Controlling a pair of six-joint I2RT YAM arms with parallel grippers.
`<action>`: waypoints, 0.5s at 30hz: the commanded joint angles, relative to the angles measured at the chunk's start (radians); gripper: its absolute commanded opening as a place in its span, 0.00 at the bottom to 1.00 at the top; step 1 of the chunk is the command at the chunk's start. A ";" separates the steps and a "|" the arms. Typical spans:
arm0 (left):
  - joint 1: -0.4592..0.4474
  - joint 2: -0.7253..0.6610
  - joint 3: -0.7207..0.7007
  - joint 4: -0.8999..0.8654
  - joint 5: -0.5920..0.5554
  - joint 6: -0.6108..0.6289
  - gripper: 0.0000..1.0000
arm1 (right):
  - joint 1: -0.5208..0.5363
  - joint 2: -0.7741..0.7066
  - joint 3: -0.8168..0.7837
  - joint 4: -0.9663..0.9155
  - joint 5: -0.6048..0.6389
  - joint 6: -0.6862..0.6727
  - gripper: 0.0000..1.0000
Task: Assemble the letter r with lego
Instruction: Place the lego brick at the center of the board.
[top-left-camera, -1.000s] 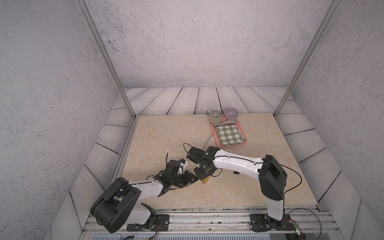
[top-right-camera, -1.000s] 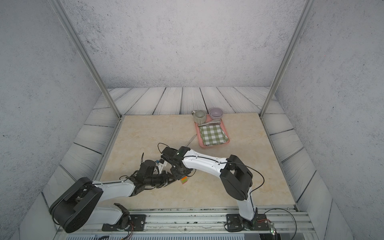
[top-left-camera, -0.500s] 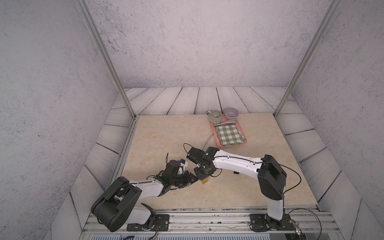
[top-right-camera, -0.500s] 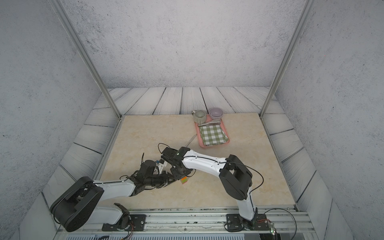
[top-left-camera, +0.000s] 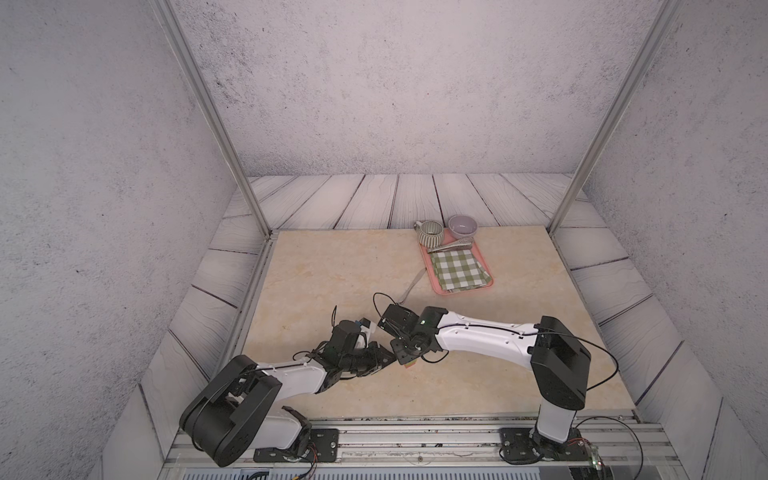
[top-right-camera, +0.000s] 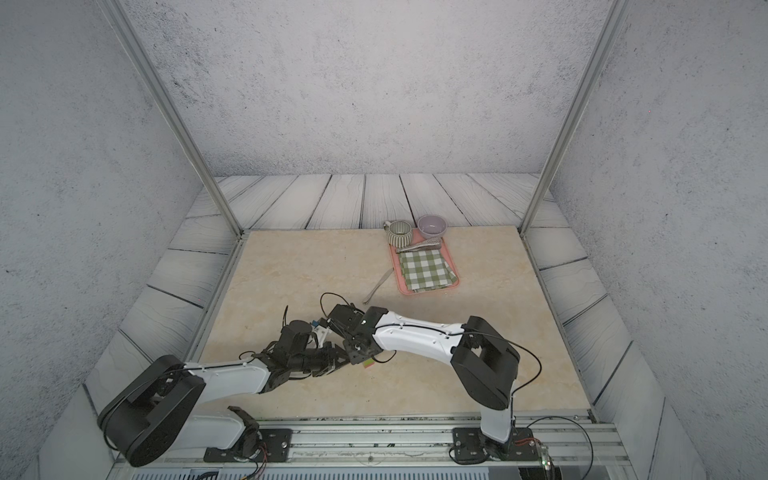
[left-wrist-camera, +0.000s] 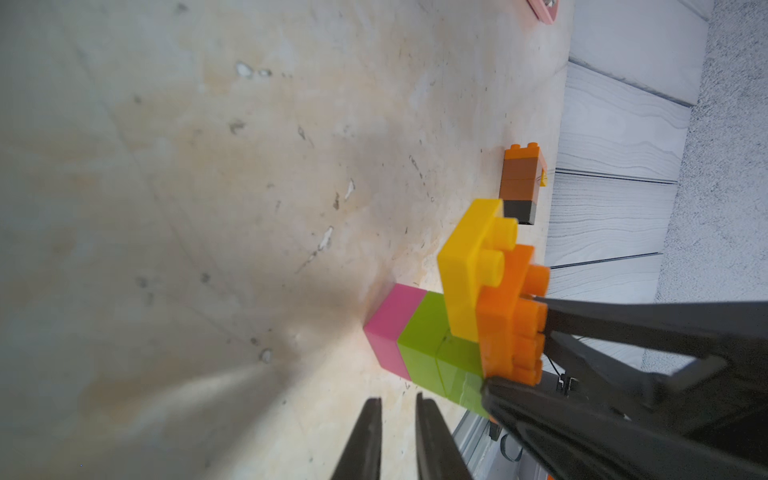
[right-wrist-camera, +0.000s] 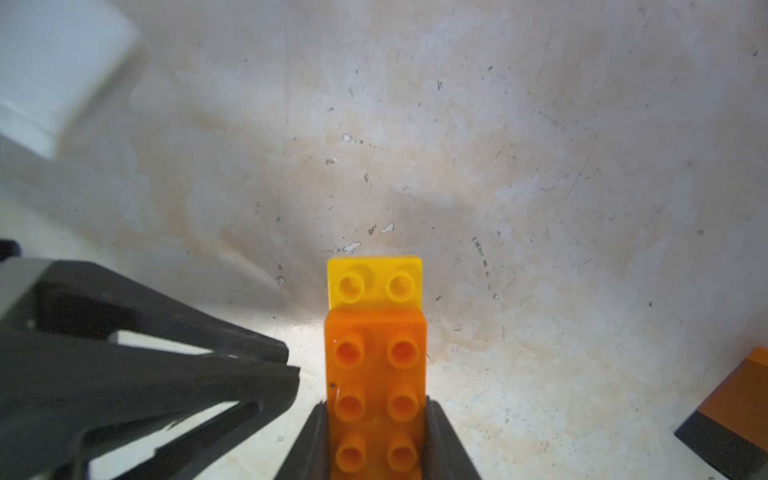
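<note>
In a top view, lower centre: left gripper (top-left-camera: 390, 360) slightly open, empty, beside right gripper (top-left-camera: 405, 360); lego stack (top-left-camera: 411, 364) apparently beneath, mostly hidden.
Left wrist, lower right: stack shows magenta, green, yellow.
Right wrist, bottom centre: right gripper clamps orange brick (right-wrist-camera: 376, 390) atop.

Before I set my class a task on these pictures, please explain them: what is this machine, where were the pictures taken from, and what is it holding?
Two robot arms, left and right, work at a table. Two pictures look down from overhead; the close-ups come from a camera on each wrist. The right gripper clamps a long orange brick atop lime green bricks stacked on a magenta brick, a yellow brick jutting out beneath. The left gripper is slightly open, empty, beside them. Another stack stands apart; a tray lies beyond.
</note>
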 joint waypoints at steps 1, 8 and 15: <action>-0.007 -0.050 -0.012 -0.039 -0.027 0.012 0.19 | 0.027 0.078 -0.173 -0.020 0.023 0.065 0.00; -0.006 -0.099 -0.008 -0.086 -0.046 0.019 0.19 | 0.041 0.062 -0.264 0.059 0.046 0.106 0.00; -0.004 -0.205 0.036 -0.244 -0.102 0.060 0.19 | 0.006 -0.090 -0.125 -0.073 0.076 0.076 0.00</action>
